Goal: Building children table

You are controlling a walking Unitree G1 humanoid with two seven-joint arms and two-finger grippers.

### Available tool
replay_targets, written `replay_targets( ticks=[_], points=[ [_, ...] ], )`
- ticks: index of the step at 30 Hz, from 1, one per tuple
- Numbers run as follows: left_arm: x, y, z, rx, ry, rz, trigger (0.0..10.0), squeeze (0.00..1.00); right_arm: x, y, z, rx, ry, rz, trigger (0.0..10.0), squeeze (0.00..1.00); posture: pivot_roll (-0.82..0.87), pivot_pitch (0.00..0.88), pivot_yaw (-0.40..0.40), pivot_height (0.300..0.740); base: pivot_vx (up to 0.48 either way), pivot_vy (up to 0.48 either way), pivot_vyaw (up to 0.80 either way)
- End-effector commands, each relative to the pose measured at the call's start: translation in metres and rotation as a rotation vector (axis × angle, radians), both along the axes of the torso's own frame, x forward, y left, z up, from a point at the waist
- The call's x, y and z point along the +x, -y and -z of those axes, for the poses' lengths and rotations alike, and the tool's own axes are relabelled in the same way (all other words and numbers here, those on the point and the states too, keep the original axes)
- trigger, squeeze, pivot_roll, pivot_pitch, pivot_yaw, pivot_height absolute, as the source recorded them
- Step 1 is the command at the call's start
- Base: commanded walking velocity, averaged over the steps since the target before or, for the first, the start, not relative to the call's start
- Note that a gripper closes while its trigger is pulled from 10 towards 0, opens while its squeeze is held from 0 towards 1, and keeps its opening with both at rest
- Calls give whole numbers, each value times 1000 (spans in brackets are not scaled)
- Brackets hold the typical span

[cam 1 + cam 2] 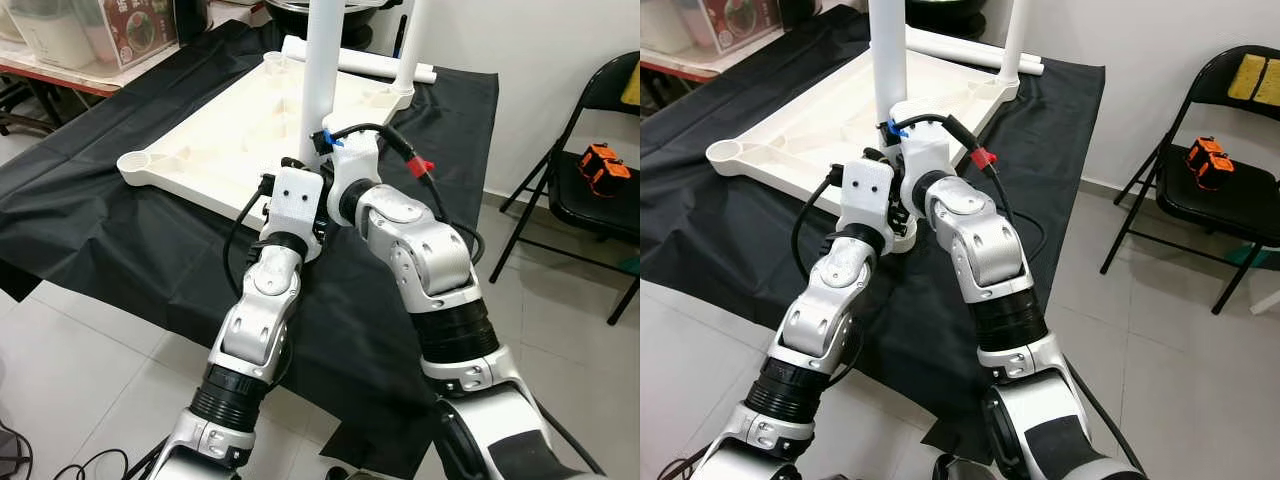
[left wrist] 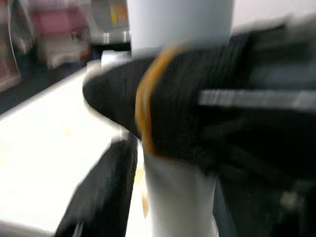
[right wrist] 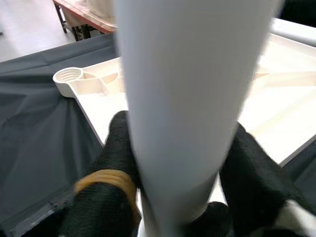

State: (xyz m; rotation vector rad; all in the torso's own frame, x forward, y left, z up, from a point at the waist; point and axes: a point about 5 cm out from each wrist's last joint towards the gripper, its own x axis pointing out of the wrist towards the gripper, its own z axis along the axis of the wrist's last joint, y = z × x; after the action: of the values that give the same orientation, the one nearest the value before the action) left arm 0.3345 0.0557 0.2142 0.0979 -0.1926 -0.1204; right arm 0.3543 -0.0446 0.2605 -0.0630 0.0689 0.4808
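Note:
A white tabletop [image 1: 215, 135] lies upside down on a black cloth [image 1: 90, 235]. At its near corner stands a white table leg [image 1: 322, 70], upright. Both arms meet at the base of this leg. My right gripper [image 3: 182, 148] is shut on it, one black finger [image 3: 118, 143] on each side. From the other side my left gripper [image 2: 173, 197] also holds the leg, though its wrist view is blurred. A second leg [image 1: 410, 45] stands in the far right corner. A third leg [image 1: 365, 63] lies behind the tabletop. The left corner socket [image 1: 137, 162] holds nothing.
A black folding chair [image 1: 590, 200] stands on the right with an orange and black object [image 1: 602, 166] on its seat. A table with boxes [image 1: 90, 40] is at the back left. Light tiled floor [image 1: 80, 380] surrounds the cloth.

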Motion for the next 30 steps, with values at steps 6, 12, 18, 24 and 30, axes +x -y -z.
replay_targets(
  ticks=[6,12,18,24,30],
  points=[
    [7,-16,22,110,-90,-161,0,0,4,7,27,-6,-100,41,10000,1000,-37,177,-56,740,0,0,0],
    [7,-19,22,114,-87,-158,0,0,4,26,-5,78,102,-61,10000,1000,-43,177,-54,740,0,0,0],
    [7,-16,22,116,-86,-143,0,0,0,25,-18,149,184,-89,10000,1000,-39,177,-46,740,0,0,0],
    [7,-15,21,119,-82,-131,0,0,-2,22,-25,169,228,-106,10000,141,-36,179,-45,740,0,0,0],
    [7,-13,19,118,-74,-121,7804,0,-1,20,-23,165,224,-117,10000,0,-33,179,-47,740,0,0,0]
  ],
)
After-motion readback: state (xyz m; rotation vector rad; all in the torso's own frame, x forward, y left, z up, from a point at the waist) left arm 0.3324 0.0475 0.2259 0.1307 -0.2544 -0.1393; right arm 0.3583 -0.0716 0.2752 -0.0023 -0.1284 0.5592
